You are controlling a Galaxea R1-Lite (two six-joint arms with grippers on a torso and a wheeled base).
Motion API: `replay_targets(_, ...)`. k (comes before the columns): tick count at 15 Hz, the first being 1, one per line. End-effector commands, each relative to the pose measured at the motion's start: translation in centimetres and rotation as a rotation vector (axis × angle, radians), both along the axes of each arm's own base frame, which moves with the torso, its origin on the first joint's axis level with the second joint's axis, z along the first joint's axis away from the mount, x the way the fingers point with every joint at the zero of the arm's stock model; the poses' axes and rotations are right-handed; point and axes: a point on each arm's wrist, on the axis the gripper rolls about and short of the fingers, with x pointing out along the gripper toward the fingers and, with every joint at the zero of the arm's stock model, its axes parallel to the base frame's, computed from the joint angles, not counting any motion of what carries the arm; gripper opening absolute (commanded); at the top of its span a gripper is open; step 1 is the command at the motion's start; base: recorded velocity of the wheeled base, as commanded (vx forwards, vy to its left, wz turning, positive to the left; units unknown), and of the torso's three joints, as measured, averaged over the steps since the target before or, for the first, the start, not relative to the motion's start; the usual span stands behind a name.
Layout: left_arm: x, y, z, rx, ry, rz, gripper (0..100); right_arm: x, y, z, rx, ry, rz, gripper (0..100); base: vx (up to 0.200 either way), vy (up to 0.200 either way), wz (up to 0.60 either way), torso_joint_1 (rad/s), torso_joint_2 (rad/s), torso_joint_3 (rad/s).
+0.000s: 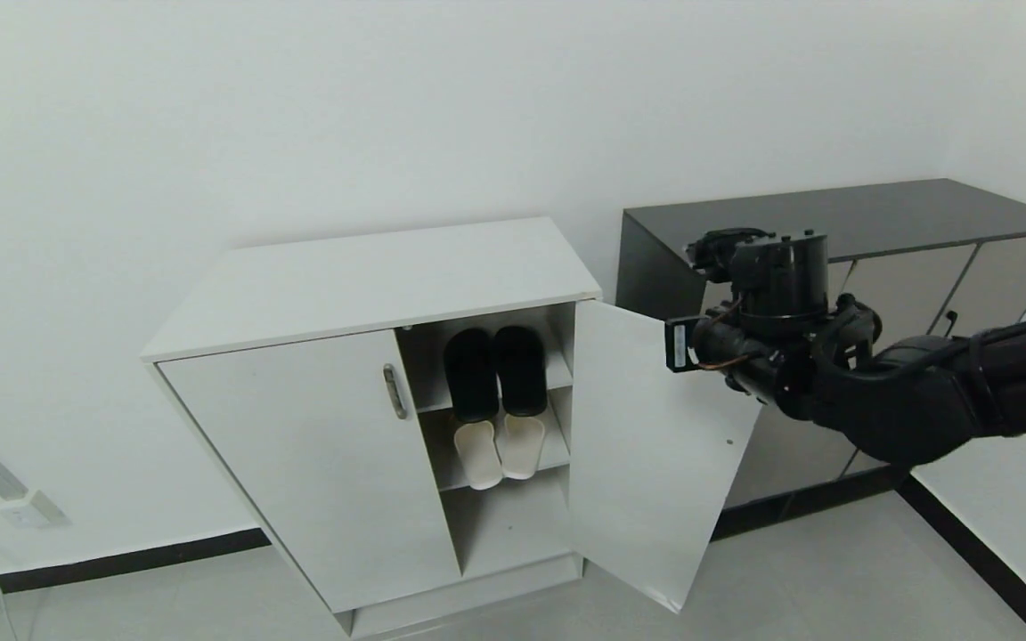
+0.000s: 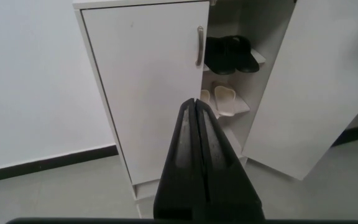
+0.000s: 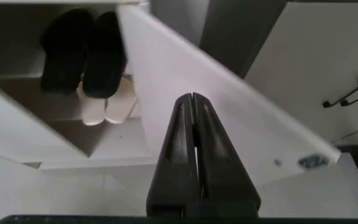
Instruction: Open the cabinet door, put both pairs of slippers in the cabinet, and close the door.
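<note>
The left claw [image 2: 196, 107], pressed together and empty, hangs before the white cabinet [image 1: 370, 276]. Inside, the black slippers [image 1: 495, 369] lie on a shelf above the cream slippers [image 1: 500, 450]. The right claw [image 3: 192, 99], likewise pressed together, hovers by the open right door [image 1: 647, 445]. Only closing appears left.

Here's the cabinet [image 1: 370, 285] against the wall, right door [image 1: 647, 445] swung open. Inside, one pair of slippers [image 1: 495, 369] on the upper shelf, the other pair [image 1: 500, 450] on the shelf below. A second cabinet [image 1: 834, 218] stands to the right, behind that door, and my right gripper [image 3: 192, 99] is near the door.
</note>
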Motion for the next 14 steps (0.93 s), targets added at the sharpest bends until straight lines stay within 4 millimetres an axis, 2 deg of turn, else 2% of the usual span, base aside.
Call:
replay_targets(1,0.0,0.0,0.0,0.0,0.002,0.001,0,3.1,-1.1,-0.3,0.007,0.012,-0.065,0,0.0,0.0,0.0,0.0,0.0,0.0)
replay_targets(3,0.0,0.0,0.0,0.0,0.0,0.001,0,4.0,-1.6,-0.4,0.01,0.022,-0.066,0,0.0,0.0,0.0,0.0,0.0,0.0)
replay_targets(8,0.0,0.0,0.0,-0.003,0.0,0.001,0,6.2,-2.8,-2.5,0.005,0.058,-0.108,0,0.0,0.0,0.0,0.0,0.0,0.0)
replay_targets(14,0.0,0.0,0.0,-0.005,0.0,0.001,0,6.0,-2.6,-2.8,0.009,0.074,-0.096,0,0.0,0.0,0.0,0.0,0.0,0.0)
